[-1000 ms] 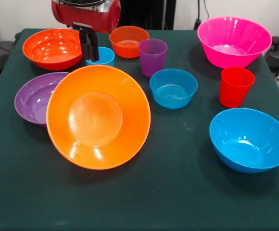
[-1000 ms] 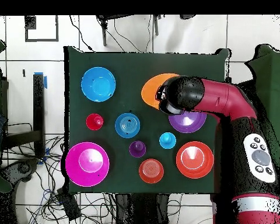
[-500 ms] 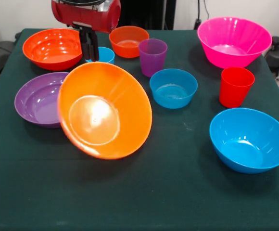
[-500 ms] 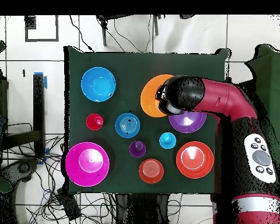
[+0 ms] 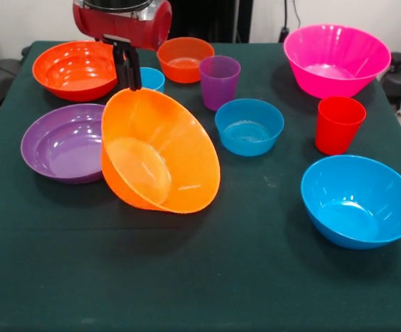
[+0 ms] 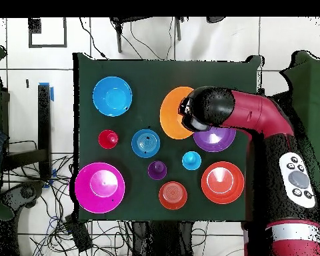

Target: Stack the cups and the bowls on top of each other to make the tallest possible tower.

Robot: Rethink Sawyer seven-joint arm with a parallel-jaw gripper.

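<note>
The green table [image 5: 256, 277] carries everything, and the red and black arm [image 6: 256, 120] reaches in over one side of it, elbow bent, wrist pointing straight down. Its gripper [image 5: 127, 84] is clamped on the upper rim of the large orange bowl [image 5: 160, 153], which hangs tipped steeply on edge, mouth turned away from the purple bowl [image 5: 61, 142] just beside it, lower side at or near the cloth. The pink bowl [image 5: 336, 59] sits in one far corner of the table, the large blue bowl [image 5: 359, 200] stands near the same side edge, closer to the front. The red-orange bowl [image 5: 75, 69] fills the other far corner. At the far edge stands the small orange bowl [image 5: 184, 59], and toward the middle the small blue bowl [image 5: 249, 126]. The purple cup [image 5: 219, 82] stands upright between those two. The red cup [image 5: 338, 124] stands between the pink and large blue bowls. The light blue cup [image 5: 152, 79] peeks out behind the gripper, partly hidden.
</note>
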